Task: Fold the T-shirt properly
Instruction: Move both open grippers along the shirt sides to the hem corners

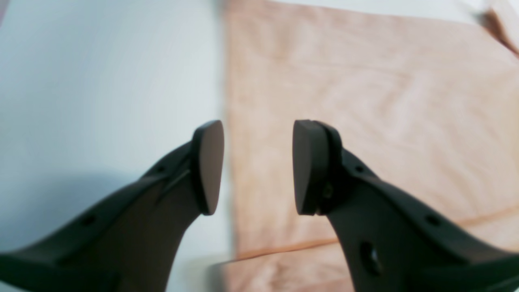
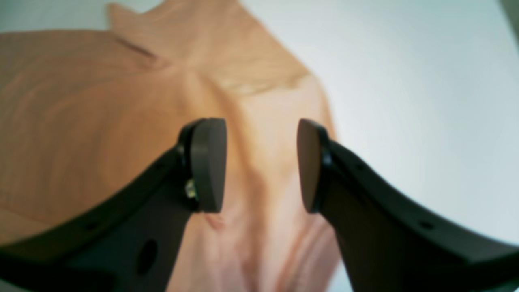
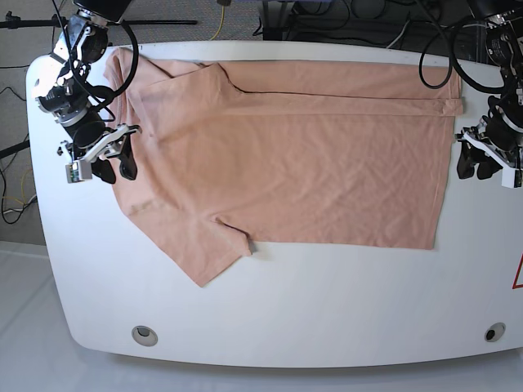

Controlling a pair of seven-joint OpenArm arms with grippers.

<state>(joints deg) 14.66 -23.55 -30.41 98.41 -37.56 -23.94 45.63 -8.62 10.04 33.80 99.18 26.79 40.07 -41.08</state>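
The salmon-pink T-shirt [image 3: 286, 155] lies spread flat on the white table [image 3: 270, 302], its hem toward the right and one short sleeve [image 3: 204, 253] sticking out at the lower left. My right gripper [image 3: 114, 170] hovers at the shirt's left edge; in the right wrist view it [image 2: 261, 164] is open over wrinkled cloth [image 2: 101, 101], holding nothing. My left gripper [image 3: 476, 167] sits just off the hem at the right. In the left wrist view it [image 1: 258, 166] is open and empty, straddling the shirt's straight edge [image 1: 365, 101] and bare table [image 1: 101, 81].
The table's rounded front edge has a round hole at each corner [image 3: 145, 335] [image 3: 494, 332]. Cables and stands [image 3: 327, 16] run behind the far edge. A red mark [image 3: 518, 273] shows at the right edge. Bare white surface lies in front of the shirt.
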